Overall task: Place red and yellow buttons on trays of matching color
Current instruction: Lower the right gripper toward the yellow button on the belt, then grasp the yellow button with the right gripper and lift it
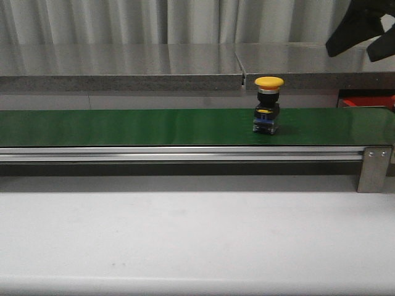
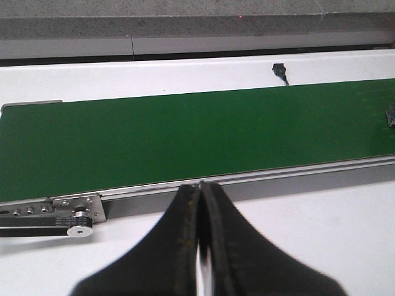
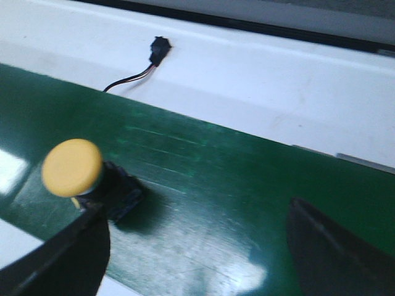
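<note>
A yellow button (image 1: 268, 103) with a mushroom cap on a black and blue body stands upright on the green belt (image 1: 123, 126), right of the middle. In the right wrist view the yellow button (image 3: 73, 168) sits just beside one finger (image 3: 62, 259) of my right gripper (image 3: 197, 253), which is open and empty above the belt. My left gripper (image 2: 200, 188) is shut and empty, over the white table just short of the belt's near rail. No red button and no yellow tray are in view.
The belt's metal rail (image 1: 185, 154) and end bracket (image 1: 373, 166) run along its near side. A red object (image 1: 365, 102) shows partly behind the belt's right end. A dark part of my right arm (image 1: 361, 28) hangs at top right. A small cable plug (image 2: 281, 71) lies beyond the belt.
</note>
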